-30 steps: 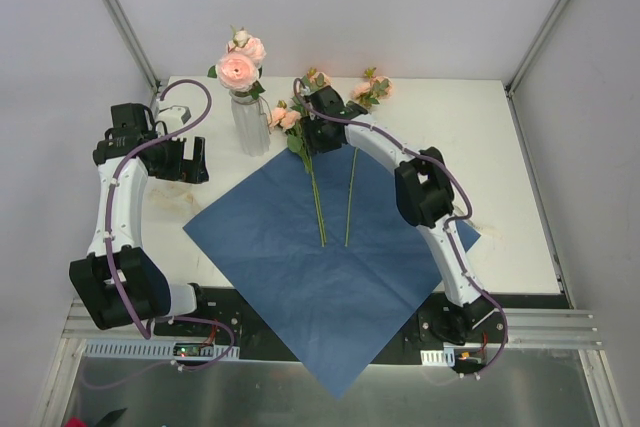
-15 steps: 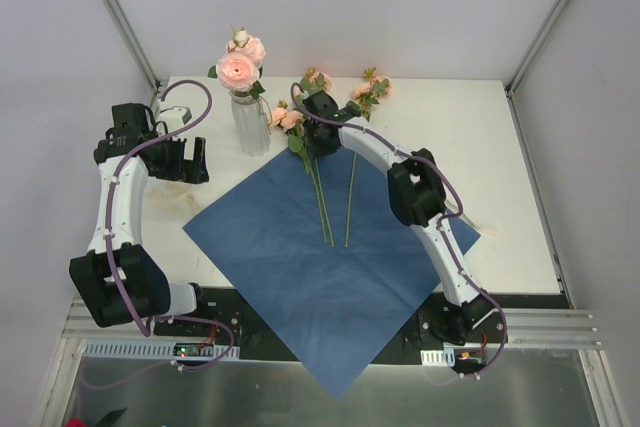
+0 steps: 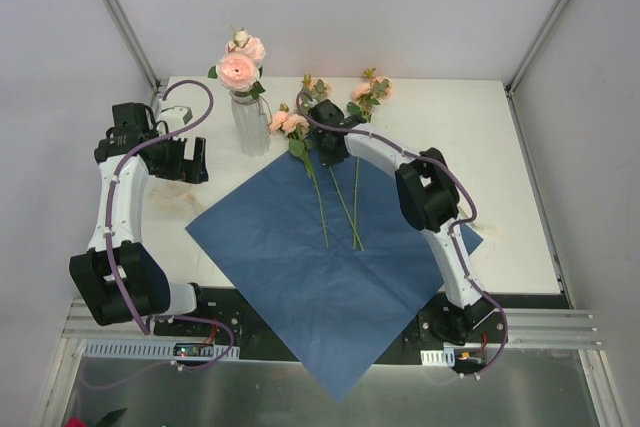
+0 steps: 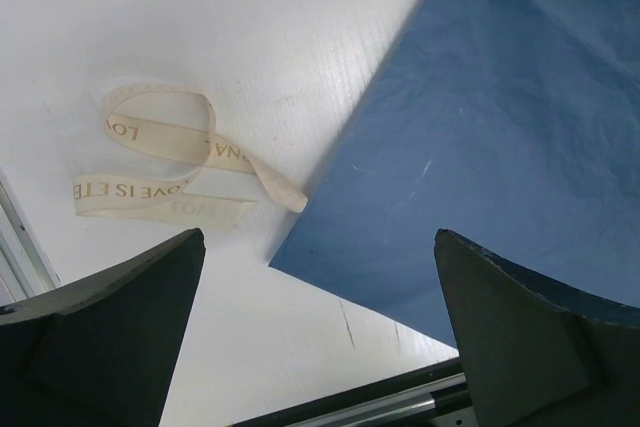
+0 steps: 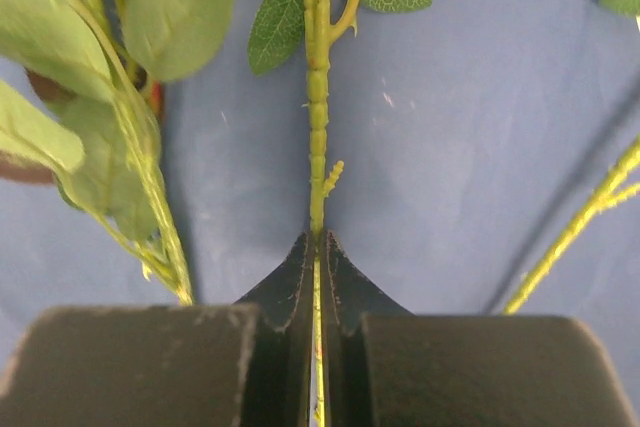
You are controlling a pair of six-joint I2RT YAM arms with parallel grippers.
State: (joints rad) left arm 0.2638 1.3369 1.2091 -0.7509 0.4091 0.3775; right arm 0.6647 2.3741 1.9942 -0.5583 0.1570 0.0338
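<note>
The flower stem (image 5: 317,97) lies across the blue paper (image 5: 440,147) near the back of the white table (image 3: 480,147), its pink bloom and leaves pointing toward the far edge. The right gripper (image 5: 317,244) has its jaws pinched narrowly together on this stem below the leaves. A second flower stem (image 5: 150,197) lies just beside it on one side and a third stem (image 5: 575,227) on the other, both on the paper. A glass vase (image 3: 250,125) with pink roses stands near, off the paper. Well apart at the left, the left gripper (image 4: 318,237) hovers with jaws spread wide, holding nothing, over the paper's corner and a cream ribbon (image 4: 165,162).
</note>
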